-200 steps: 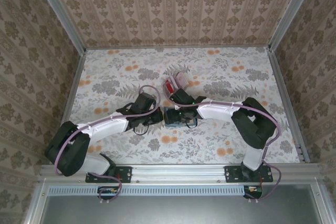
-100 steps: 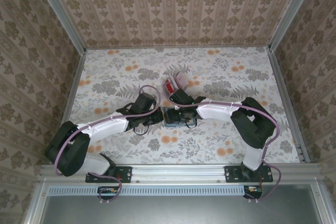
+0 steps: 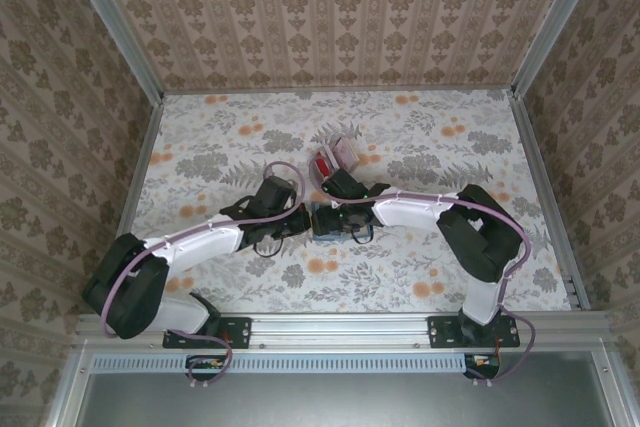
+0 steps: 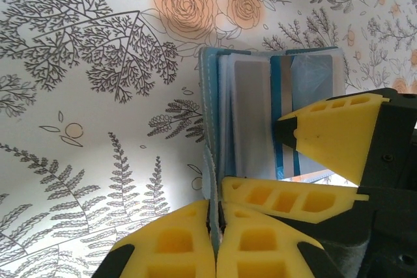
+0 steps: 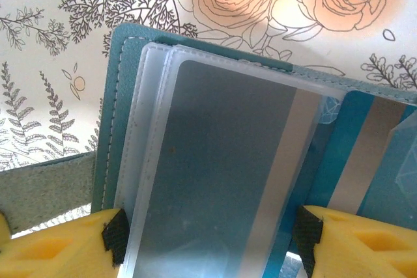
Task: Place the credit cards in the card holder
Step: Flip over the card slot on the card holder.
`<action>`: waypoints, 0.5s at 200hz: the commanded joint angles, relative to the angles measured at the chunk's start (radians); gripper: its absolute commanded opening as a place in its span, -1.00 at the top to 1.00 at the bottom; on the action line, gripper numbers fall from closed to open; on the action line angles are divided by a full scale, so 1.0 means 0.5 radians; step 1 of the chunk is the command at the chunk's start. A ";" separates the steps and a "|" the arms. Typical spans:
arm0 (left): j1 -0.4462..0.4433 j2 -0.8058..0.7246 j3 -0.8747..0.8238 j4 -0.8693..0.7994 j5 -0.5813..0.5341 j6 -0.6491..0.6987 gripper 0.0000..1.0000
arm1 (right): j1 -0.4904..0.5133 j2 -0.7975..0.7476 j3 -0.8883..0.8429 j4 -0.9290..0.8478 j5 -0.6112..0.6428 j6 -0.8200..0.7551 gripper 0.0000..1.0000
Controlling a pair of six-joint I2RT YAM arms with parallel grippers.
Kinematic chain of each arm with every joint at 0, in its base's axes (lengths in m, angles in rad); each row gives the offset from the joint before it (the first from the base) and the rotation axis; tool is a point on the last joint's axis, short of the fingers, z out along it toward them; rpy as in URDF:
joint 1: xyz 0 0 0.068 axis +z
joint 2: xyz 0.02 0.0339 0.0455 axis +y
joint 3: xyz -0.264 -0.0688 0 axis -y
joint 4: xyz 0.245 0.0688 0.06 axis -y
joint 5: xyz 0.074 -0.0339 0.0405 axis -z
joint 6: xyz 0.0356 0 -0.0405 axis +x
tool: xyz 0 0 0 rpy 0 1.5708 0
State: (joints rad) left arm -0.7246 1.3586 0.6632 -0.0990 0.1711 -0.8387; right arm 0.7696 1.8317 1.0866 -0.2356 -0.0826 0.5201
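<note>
While both arms crowd the middle of the table (image 3: 450,147), the top view puts the card holder (image 3: 330,224) right between them, with a clear box (image 3: 338,157) of red cards (image 3: 322,164) just behind it.

Over to the left wrist: the left fingers (image 4: 172,242) are pressed together on the card holder's thin side flap, pinning it open. That hold wants to be firm and low so the pockets don't shift. The right fingers (image 4: 332,131) reach in from the right, over a teal-striped card (image 4: 287,115).

Right wrist now: those fingers are spread about a card's width, one on either side of the clear sleeves (image 5: 146,128). Whether they actually grip a card, I can't tell. A flat, square slide into the sleeve mouth looks like the way in.

Hard to make out: how deep the grey card (image 5: 215,174) sits and which sleeve has it. From above, the arms cover most of the card holder.
</note>
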 commanded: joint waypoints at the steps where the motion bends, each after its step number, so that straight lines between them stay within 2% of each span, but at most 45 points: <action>1: -0.001 -0.073 0.033 0.017 0.015 -0.025 1.00 | 0.007 0.142 0.008 -0.081 0.079 -0.003 -0.45; 42: -0.002 -0.073 0.032 0.003 0.004 -0.025 1.00 | 0.010 0.152 -0.028 -0.081 0.162 -0.010 -0.41; 100: -0.002 -0.065 0.021 -0.010 -0.016 -0.024 1.00 | -0.011 0.072 -0.077 0.009 0.030 -0.002 -0.29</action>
State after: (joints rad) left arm -0.7246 1.3582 0.6632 -0.1032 0.1574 -0.8387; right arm 0.7769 1.8450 1.0954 -0.2199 -0.0593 0.5198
